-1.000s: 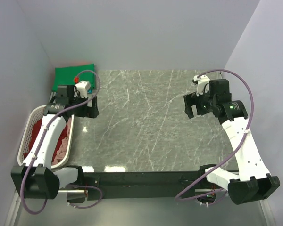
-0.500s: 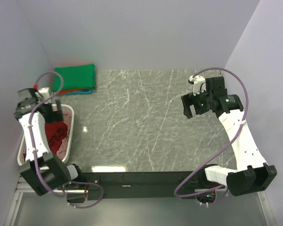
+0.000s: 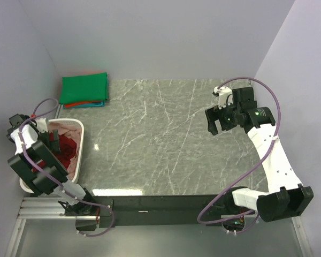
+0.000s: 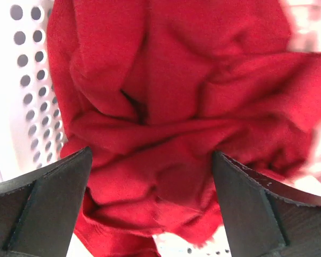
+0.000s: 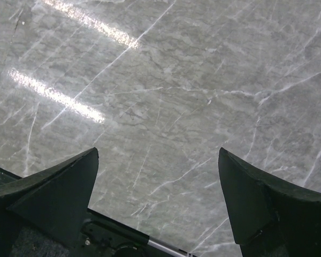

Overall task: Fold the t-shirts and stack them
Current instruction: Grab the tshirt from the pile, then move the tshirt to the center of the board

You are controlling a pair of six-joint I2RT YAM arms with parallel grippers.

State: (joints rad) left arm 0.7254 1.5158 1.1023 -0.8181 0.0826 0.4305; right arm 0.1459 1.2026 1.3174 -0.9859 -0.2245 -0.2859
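A crumpled dark red t-shirt (image 3: 67, 148) lies in the white lattice basket (image 3: 79, 140) at the table's left edge, with a bit of dusty pink cloth (image 3: 73, 169) beside it. My left gripper (image 3: 52, 142) hangs over the basket. In the left wrist view it (image 4: 150, 176) is open, its fingers (image 4: 43, 206) straddling folds of the red shirt (image 4: 166, 107) just above it. A folded green t-shirt (image 3: 84, 88) tops a stack at the back left, with orange-red and teal edges (image 3: 86, 104) under it. My right gripper (image 3: 216, 121) is open and empty above the table (image 5: 158, 176).
The grey marble table (image 3: 160, 139) lies between the arms. The basket's perforated white wall (image 4: 27, 80) is close on the left of the left gripper. Walls enclose the table at the back and both sides. The black base rail (image 3: 160, 203) runs along the near edge.
My left arm has swung left from beside the folded stack to the basket and lowered its open gripper over the red shirt. The right arm has barely moved.
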